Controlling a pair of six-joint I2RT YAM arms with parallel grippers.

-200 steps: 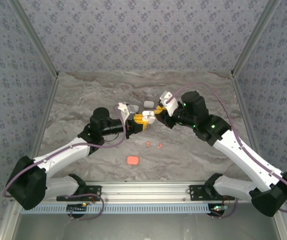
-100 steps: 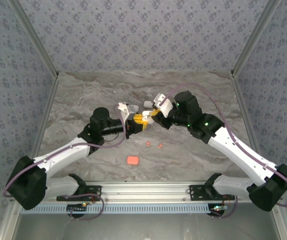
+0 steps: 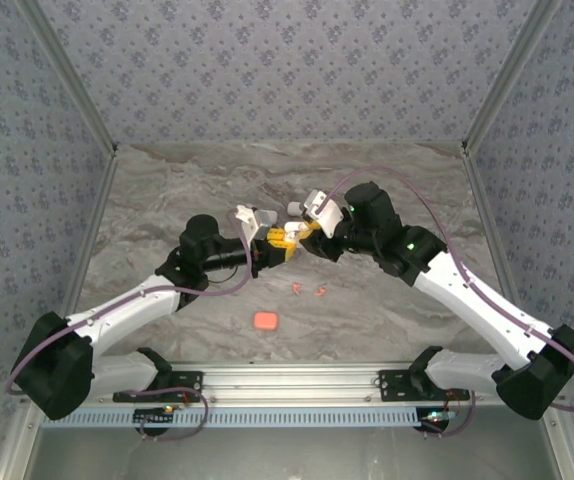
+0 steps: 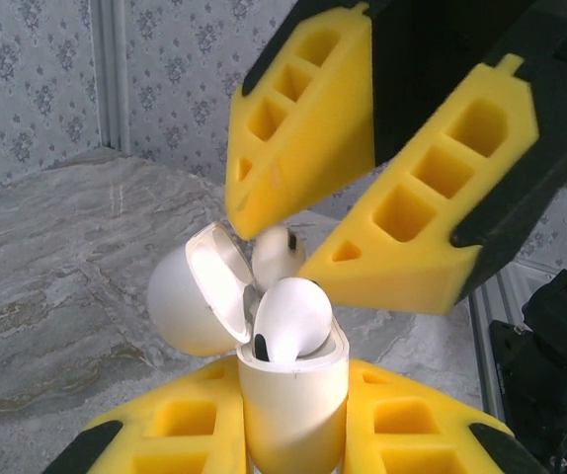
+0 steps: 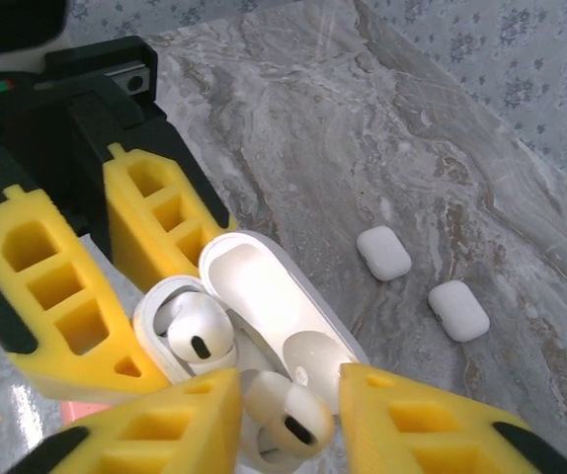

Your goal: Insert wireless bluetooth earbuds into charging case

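Right pincer (image 5: 291, 400): comes down over the open case (image 5: 180, 341) with its jaws on either side of the second earbud (image 5: 285, 420). The tips are just beside the bud, and I cannot tell whether they pinch it or have let go. Coming from above lets the stem slide straight down into the free socket.
Second earbud: at the mouth of the case beside the one already in. It looks partly sunk, and by my reading it is not yet fully home.
Left pincer (image 4: 293, 444): clamped on the body of the open case, holding it upright and off the desk with the mouth up. This gives the other arm a steady target.
Lid (image 4: 209, 296): hinged back to the side, so both sockets are clear.
Seated earbud (image 4: 295, 318): in its socket with its rounded head above the rim.
Task so far: this white pair looks nearly done, and the likely next need is a light press or a clean release.
Risk: if the jaws pull away crooked, the half-seated bud could tip out.
Desk (image 5: 363, 128): a pair of closed white cases (image 5: 383, 253) lies side by side, well apart from the work.
Nearer the arm bases: an orange-red case (image 3: 265, 320) lies flat, with the orange-red earbuds (image 3: 319, 291) loose on the desk near it — not yet put away.
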